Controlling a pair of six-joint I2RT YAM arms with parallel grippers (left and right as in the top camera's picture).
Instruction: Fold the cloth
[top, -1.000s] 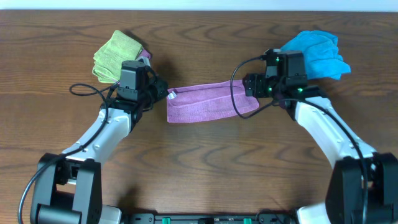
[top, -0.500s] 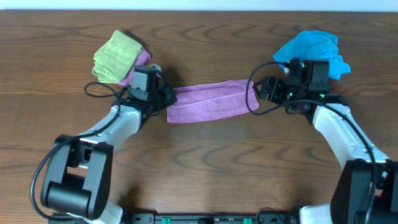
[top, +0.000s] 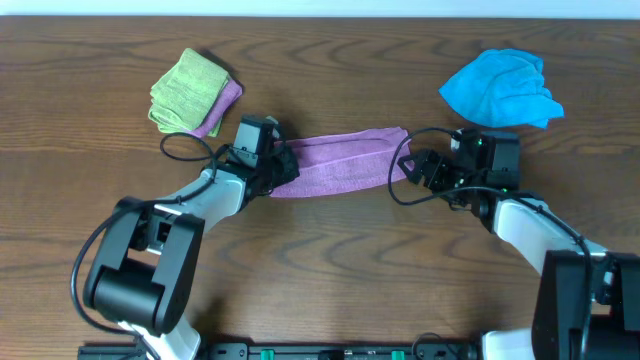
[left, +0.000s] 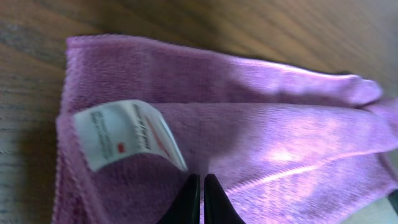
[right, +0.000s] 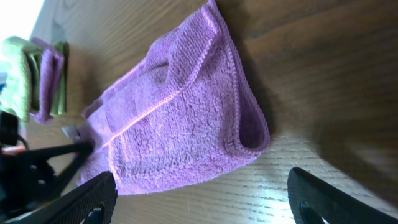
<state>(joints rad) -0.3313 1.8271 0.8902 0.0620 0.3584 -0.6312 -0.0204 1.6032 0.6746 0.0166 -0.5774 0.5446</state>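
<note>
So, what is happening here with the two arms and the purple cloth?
Two robot arms are folding a purple cloth on the wooden table. The cloth lies between them as a long strip, already folded. The left gripper is closed at its left end, near the white label, and seems to pinch the edge. The right gripper is open just off the right end, not holding it. A green cloth and a blue cloth lie aside.

table (top: 330, 270): purple cloth (top: 345, 162), blue cloth (top: 500, 85), green cloth (top: 185, 88)
</note>
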